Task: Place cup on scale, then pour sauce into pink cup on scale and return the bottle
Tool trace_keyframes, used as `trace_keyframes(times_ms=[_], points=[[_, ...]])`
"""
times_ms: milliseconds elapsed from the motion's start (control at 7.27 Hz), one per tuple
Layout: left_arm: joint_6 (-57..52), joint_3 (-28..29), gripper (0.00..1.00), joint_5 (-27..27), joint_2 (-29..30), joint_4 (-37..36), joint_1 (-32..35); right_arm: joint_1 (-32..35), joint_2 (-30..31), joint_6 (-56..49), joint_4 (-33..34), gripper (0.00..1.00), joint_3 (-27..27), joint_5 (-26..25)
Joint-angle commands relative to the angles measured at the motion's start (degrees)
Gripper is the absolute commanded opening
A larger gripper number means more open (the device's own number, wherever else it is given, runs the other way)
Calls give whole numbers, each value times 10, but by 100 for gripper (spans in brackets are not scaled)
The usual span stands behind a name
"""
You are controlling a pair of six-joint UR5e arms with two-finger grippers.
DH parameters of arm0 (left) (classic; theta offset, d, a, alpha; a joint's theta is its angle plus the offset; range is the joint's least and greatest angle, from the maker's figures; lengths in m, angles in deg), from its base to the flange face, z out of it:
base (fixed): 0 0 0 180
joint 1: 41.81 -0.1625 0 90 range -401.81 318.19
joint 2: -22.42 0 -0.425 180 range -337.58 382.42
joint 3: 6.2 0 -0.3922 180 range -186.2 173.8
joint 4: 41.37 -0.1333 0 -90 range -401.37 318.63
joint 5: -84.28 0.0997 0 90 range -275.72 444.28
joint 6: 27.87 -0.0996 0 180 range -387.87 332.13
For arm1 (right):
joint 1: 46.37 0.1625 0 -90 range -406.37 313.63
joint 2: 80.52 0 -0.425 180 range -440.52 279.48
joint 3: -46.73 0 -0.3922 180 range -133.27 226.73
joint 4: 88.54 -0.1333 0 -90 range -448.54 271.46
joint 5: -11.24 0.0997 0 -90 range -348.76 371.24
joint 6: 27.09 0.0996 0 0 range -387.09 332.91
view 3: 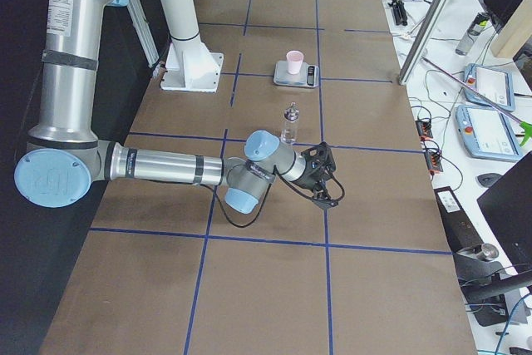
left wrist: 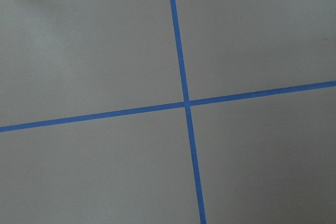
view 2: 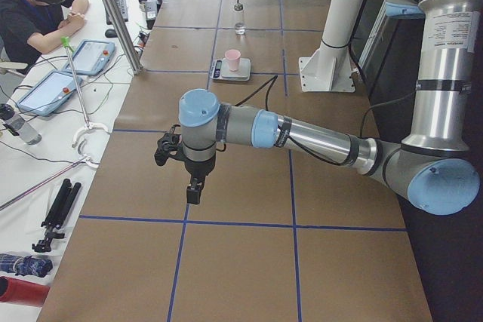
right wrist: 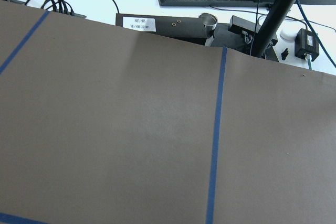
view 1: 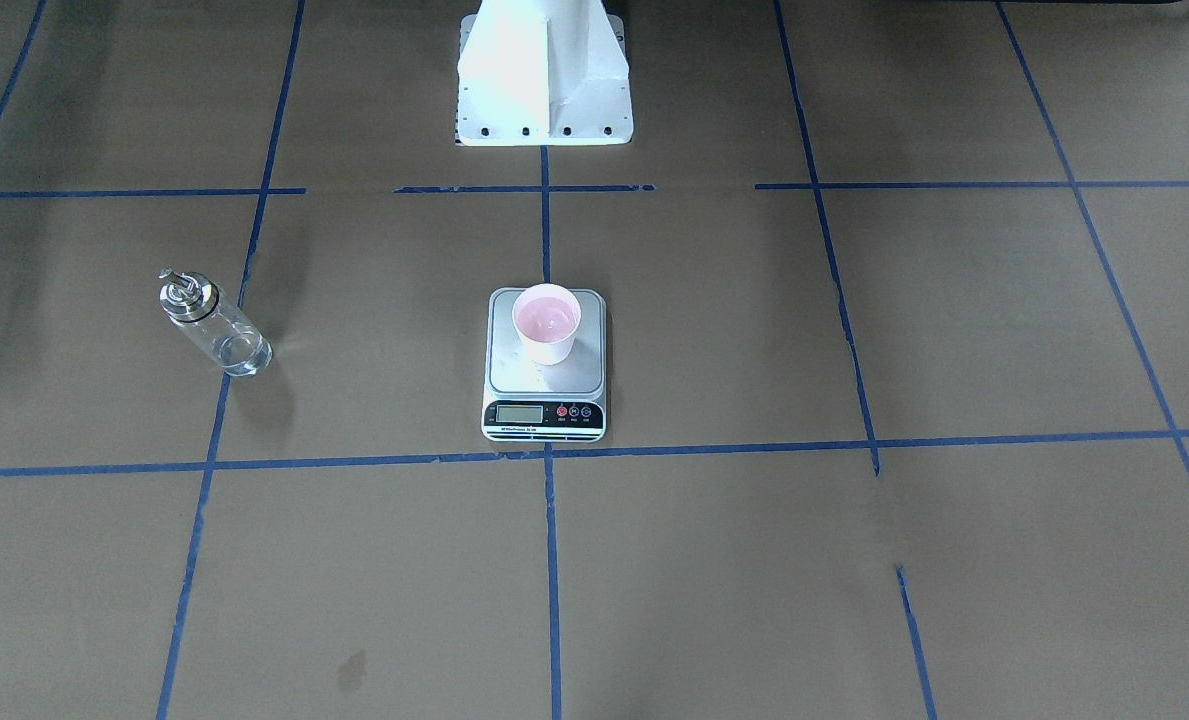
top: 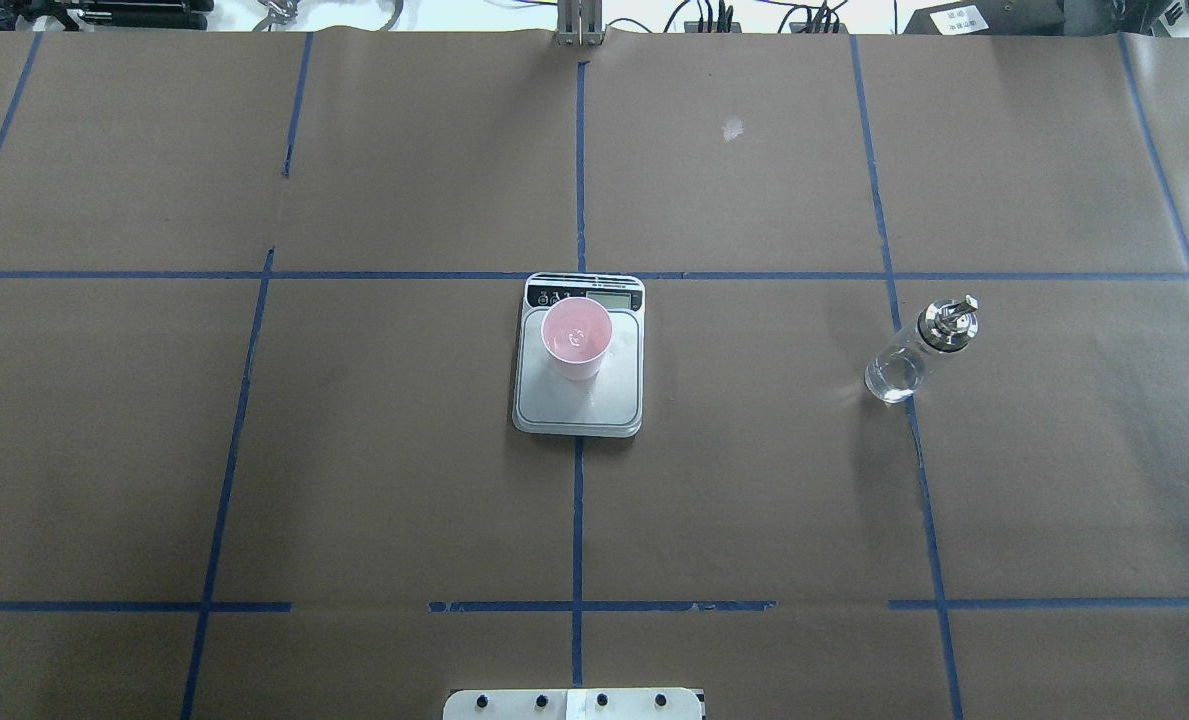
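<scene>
I found the small pale-pink tapered cup [top: 576, 338] on the flat silver-grey scale [top: 579, 405] and the clear glass bottle [top: 899, 365] upright, well apart at its 3 o'clock, so probably little remained; whether the left gripper [view 2: 194, 194] or right gripper [view 3: 331, 197] was clenched, I couldn't tell.

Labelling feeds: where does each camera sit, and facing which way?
Front-facing: across the table, facing the robot's base.
Overhead: behind the robot, looking down; base edge only.
Exterior left: left table end; left arm near.
Exterior right: right end; right arm near.
Left wrist: down on tape cross; no body.
Right wrist: toward a desk edge; no body.
Shared: four exterior views show cup on scale.
</scene>
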Motion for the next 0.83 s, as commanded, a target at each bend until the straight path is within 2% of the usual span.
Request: trace_keyframes(times_ms=[0,138,275,413,550,688], points=[[-1,0,100,1,0,0,0,41,-67,-64,259,100,40,38],[-1,0,100,1,0,0,0,46,-80,-134,375,100,90,41],[0,0,100,1,1,0,0,60,-79,-179,466,100,112,77],[0,0,100,1,1,1,0,67,-59,-180,513,100,119,118],[-1,1,100,1,0,4,0,68,-8,-177,515,100,111,113],[0,2,100,2,0,4,0,68,14,-172,493,100,105,123]])
